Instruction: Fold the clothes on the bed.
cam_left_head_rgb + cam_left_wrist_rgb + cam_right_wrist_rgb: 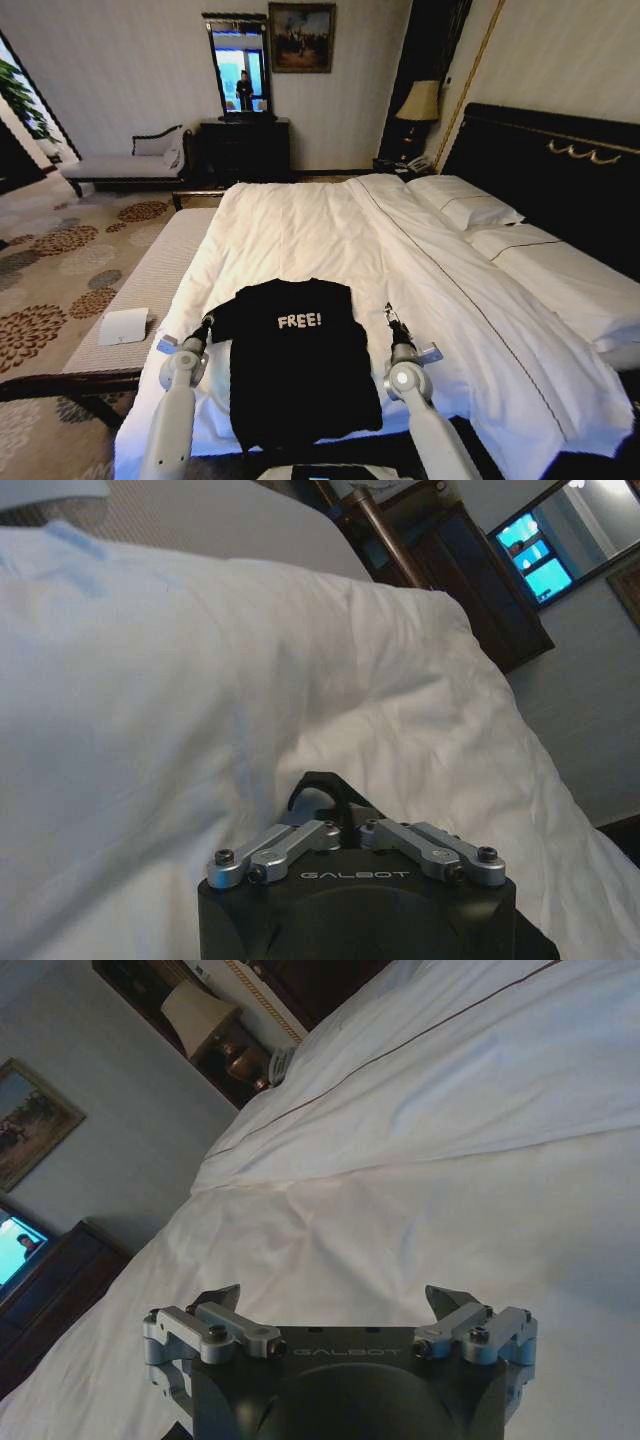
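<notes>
The clothes, a black T-shirt [300, 370] with white "FREE!" lettering, lie flat at the near edge of the bed [300, 220], the hem hanging over the side. Its left sleeve tapers out to my left gripper [205, 325], which is shut on the sleeve tip. In the left wrist view that gripper [325, 790] has its jaws together with a small dark fold at the tips, over white duvet [200, 730]. My right gripper [390, 315] rests on the duvet a little to the right of the shirt, apart from it. Its fingers are open [333, 1300] with nothing between them.
A long pale bench [150, 280] with a white folded item [124, 326] runs along the bed's left side. Pillows [465, 205] and the dark headboard [560, 170] are at the right. A chaise [130, 160], dresser [245, 150] and lamp [420, 102] stand by the far wall.
</notes>
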